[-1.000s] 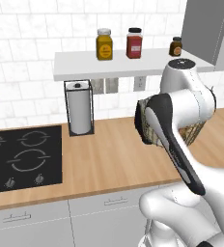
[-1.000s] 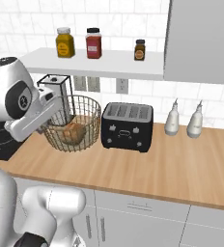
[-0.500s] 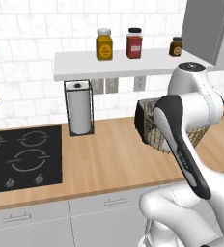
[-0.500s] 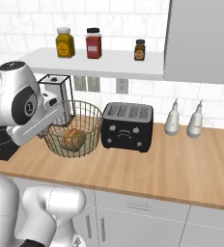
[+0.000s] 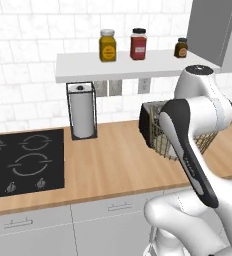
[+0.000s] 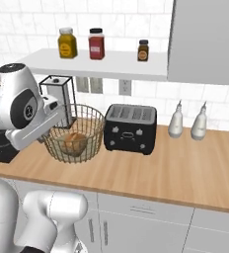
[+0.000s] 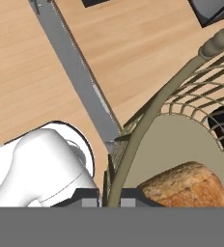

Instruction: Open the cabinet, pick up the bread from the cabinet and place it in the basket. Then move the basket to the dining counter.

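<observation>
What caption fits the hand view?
End effector shut on the basket rim, bread inside.

toaster (image 6: 130,129) just right of basket (image 6: 75,133); paper towel holder (image 6: 61,94) seemingly close behind; bare worktop (image 6: 151,170) in front

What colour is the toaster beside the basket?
Black, clearest in the right base view: the toaster stands right of the basket.

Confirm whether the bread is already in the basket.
Yes, the right base view shows the bread lying at the bottom of the wire basket on the wooden worktop.
</observation>
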Robot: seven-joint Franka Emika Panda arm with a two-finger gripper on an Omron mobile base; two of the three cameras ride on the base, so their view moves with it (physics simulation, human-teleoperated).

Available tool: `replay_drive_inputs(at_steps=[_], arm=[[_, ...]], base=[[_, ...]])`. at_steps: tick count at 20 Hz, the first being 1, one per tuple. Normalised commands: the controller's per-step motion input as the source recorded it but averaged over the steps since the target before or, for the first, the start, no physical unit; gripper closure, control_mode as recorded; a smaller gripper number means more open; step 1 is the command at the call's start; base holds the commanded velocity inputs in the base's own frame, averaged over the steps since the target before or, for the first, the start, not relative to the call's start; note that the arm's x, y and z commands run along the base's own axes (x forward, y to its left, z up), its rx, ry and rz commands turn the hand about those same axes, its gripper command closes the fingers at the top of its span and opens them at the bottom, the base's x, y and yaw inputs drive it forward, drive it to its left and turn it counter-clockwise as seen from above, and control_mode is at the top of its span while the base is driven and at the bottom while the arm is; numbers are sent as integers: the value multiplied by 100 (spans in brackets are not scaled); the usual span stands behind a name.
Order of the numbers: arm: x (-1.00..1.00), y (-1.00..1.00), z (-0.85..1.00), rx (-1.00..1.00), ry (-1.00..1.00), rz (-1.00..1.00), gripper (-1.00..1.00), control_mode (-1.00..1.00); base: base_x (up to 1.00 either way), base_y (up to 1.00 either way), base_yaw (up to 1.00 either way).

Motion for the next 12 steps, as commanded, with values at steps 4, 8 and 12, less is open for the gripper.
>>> replay_drive_inputs(at_steps=[4,8,12], arm=[[0,0,0,0,0,0,100,100],[0,0,0,0,0,0,100,100],[0,0,0,0,0,0,100,100]], base=[[-67,9,0],[-90,0,0],[-65,0,-1]])
